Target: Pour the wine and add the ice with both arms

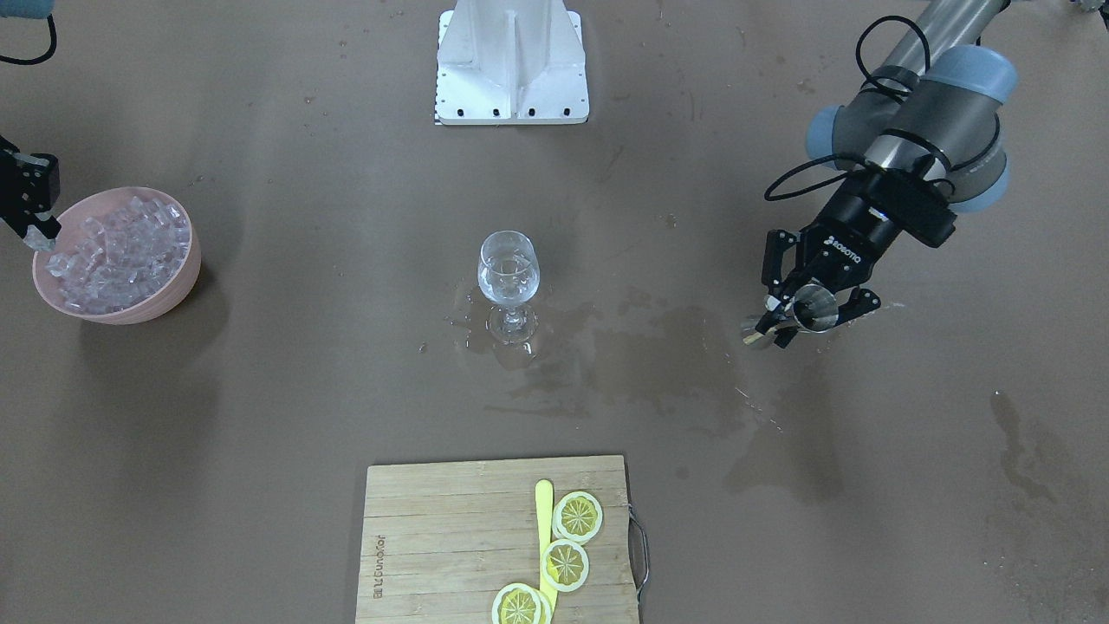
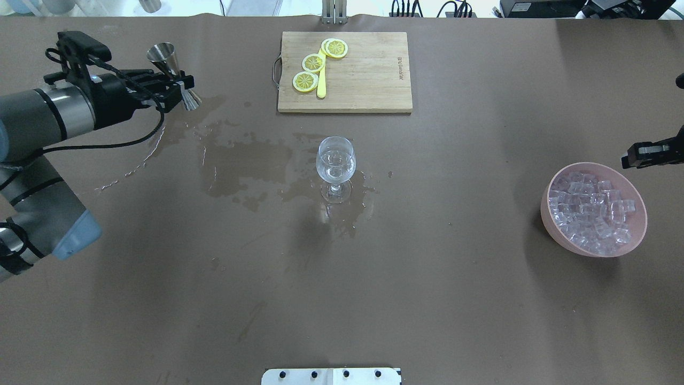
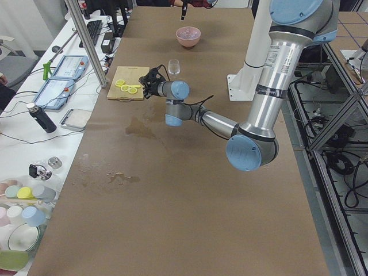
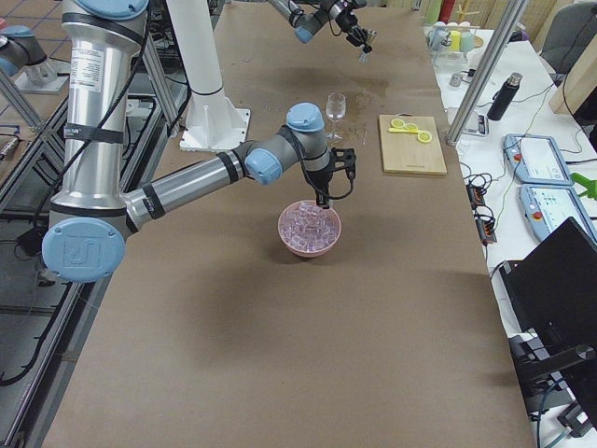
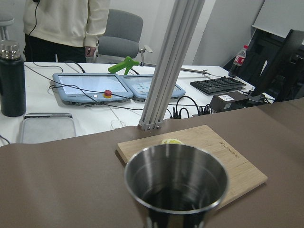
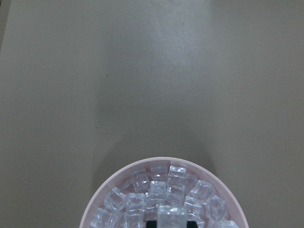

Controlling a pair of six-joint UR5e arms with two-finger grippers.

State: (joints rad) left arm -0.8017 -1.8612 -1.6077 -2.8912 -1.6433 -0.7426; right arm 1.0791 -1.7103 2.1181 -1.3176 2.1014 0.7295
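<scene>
A stemmed wine glass (image 1: 509,269) (image 2: 335,160) stands mid-table with a little clear wine (image 2: 335,171) in its bowl. My left gripper (image 1: 793,316) (image 2: 181,85) is shut on a steel jigger (image 1: 814,310) (image 2: 166,59) (image 5: 175,180), held upright above the table, well off to the glass's side. A pink bowl (image 1: 173,299) (image 2: 556,230) holds a heap of ice (image 1: 121,251) (image 2: 593,214) (image 6: 156,190). My right gripper (image 1: 39,232) (image 2: 628,159) hangs over the bowl's rim, shut on an ice cube (image 6: 172,216).
A wooden cutting board (image 1: 433,537) (image 2: 374,75) carries lemon slices (image 1: 565,565) and a yellow knife (image 1: 544,520). Wet spill patches (image 2: 240,160) spread around the glass foot toward the left arm. The white base block (image 1: 511,61) sits at the robot's edge.
</scene>
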